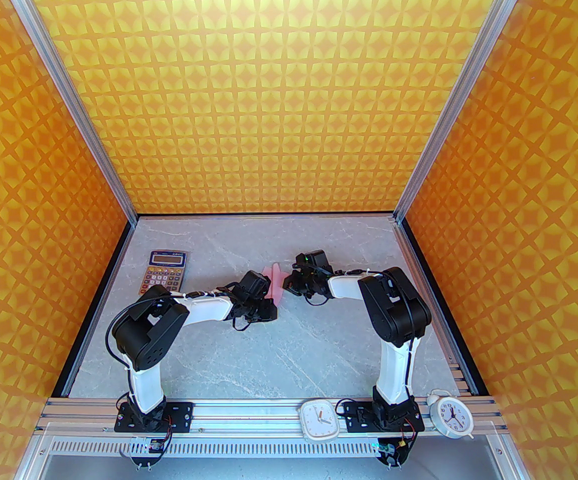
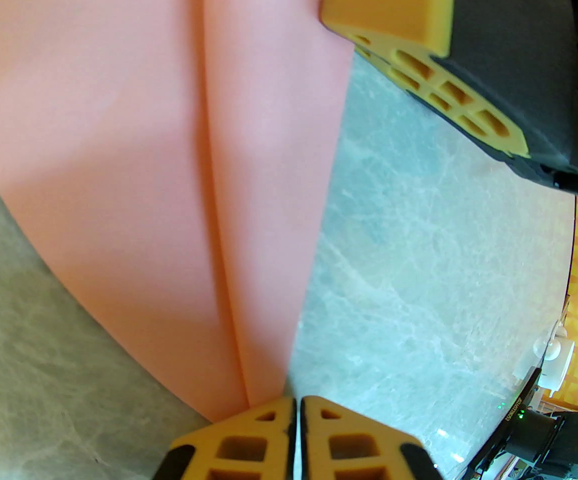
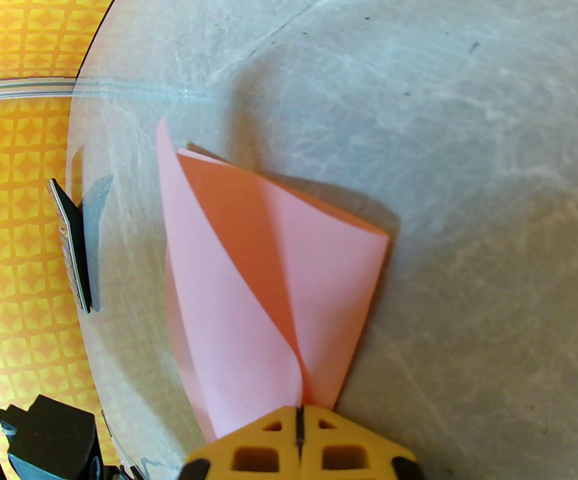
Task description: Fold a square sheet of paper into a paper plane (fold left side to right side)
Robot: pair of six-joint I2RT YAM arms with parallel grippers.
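The square sheet of paper (image 1: 275,280) is pale pink and stands up off the grey table between my two grippers, folded into loose layers in a dart shape. In the left wrist view the paper (image 2: 144,168) spreads wide with a long crease, and its lower tip runs into my left gripper (image 2: 298,408), which is shut on it. One orange finger (image 2: 409,13) of the right gripper touches its far edge. In the right wrist view the paper (image 3: 319,278) fans open above my right gripper (image 3: 299,415), also shut on it. From above, the left gripper (image 1: 272,308) and right gripper (image 1: 289,284) sit close together.
An orange-keyed calculator (image 1: 165,271) lies at the back left of the table, and the same calculator (image 3: 71,248) shows edge-on in the right wrist view. Two white clocks (image 1: 319,420) (image 1: 450,414) rest on the front rail by the right arm's base. Orange patterned walls enclose the table.
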